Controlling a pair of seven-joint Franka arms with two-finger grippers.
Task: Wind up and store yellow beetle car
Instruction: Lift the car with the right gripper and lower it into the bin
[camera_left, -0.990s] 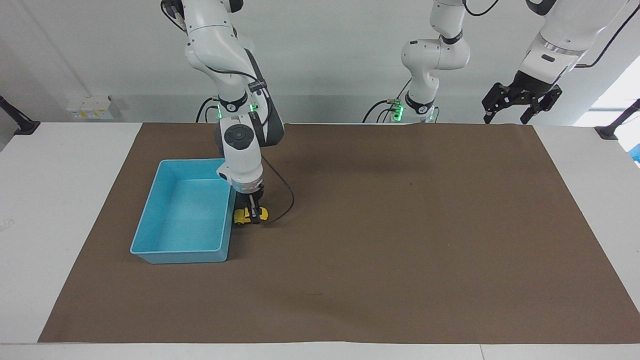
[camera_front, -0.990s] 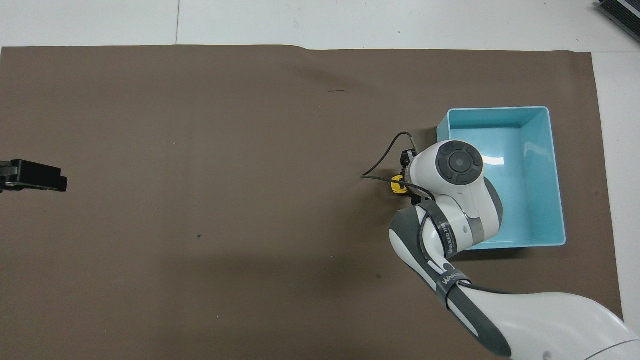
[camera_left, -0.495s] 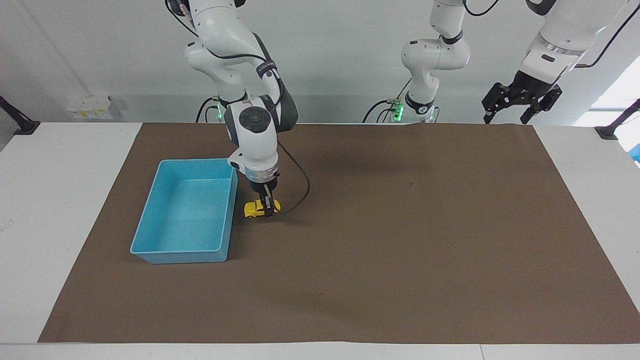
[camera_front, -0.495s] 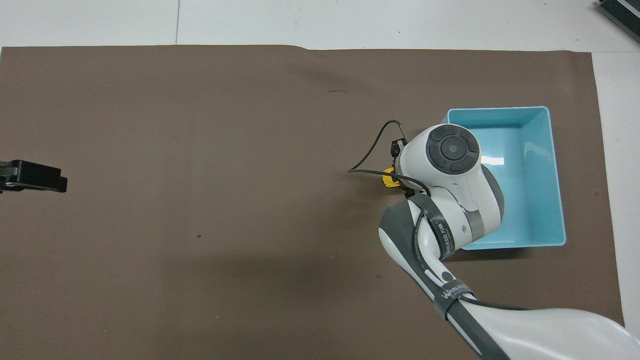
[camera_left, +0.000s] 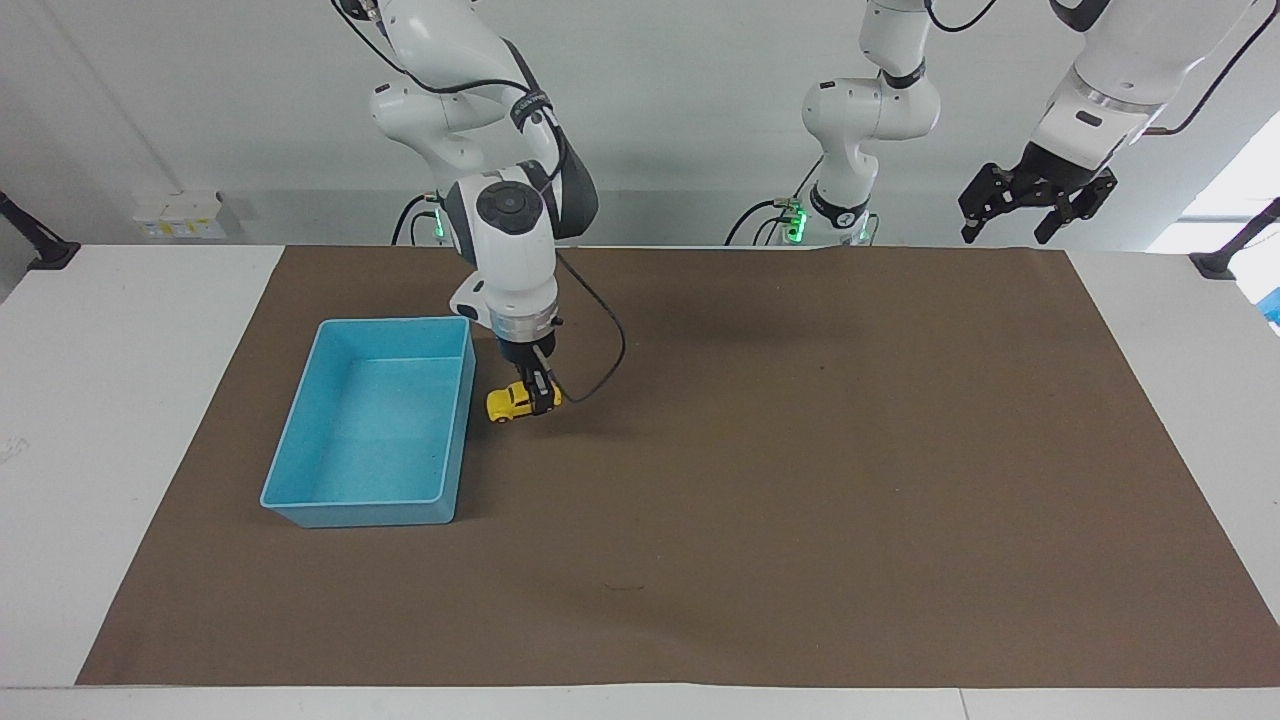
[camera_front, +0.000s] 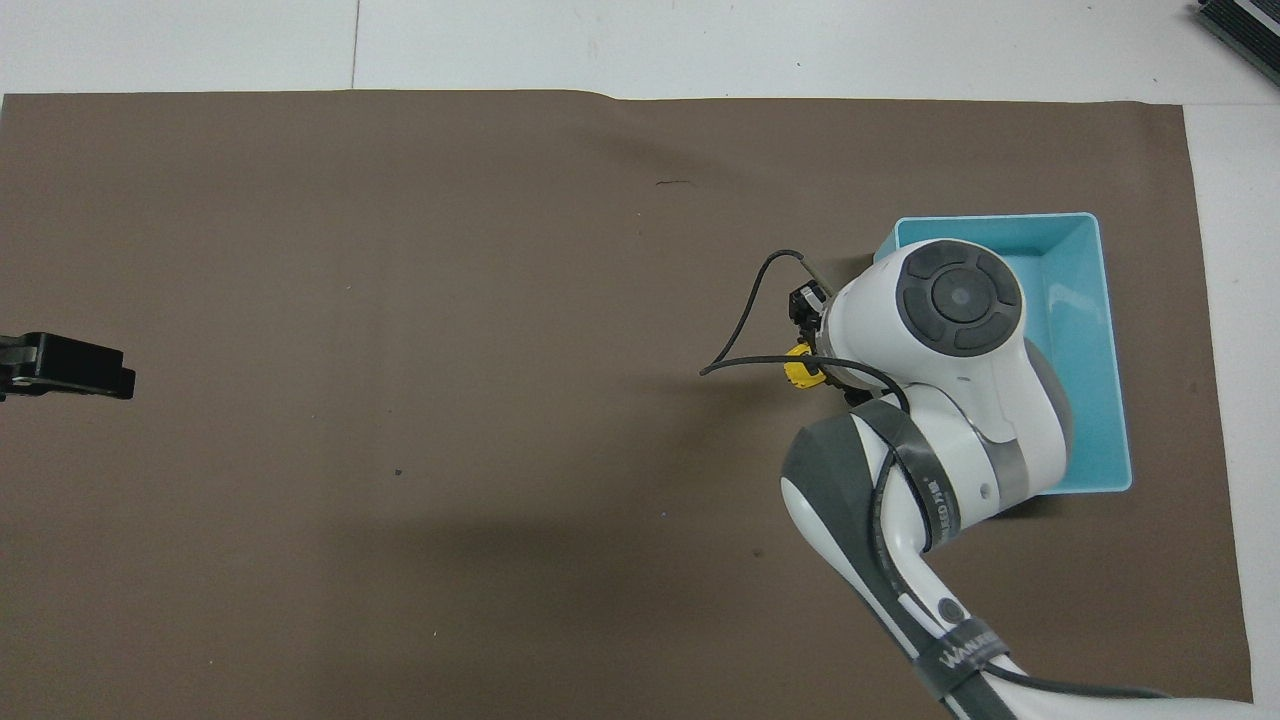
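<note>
The yellow beetle car (camera_left: 516, 401) hangs a little above the brown mat, beside the blue bin's (camera_left: 395, 322) long wall on the side toward the left arm's end. My right gripper (camera_left: 541, 398) points straight down and is shut on the car's rear half. In the overhead view only a yellow corner of the car (camera_front: 800, 369) shows, since the right wrist covers the rest and part of the bin (camera_front: 1000, 217). My left gripper (camera_left: 1003, 232) waits open and empty, raised over the mat's edge at its own end, with its tip (camera_front: 65, 365) just in the overhead view.
A brown mat (camera_left: 800, 480) covers most of the white table. A black cable (camera_left: 600, 370) loops from the right wrist beside the car. The bin holds nothing.
The right gripper has lifted the car off the mat next to the bin. Its wrist has risen above the bin's edge. The left arm has barely moved.
</note>
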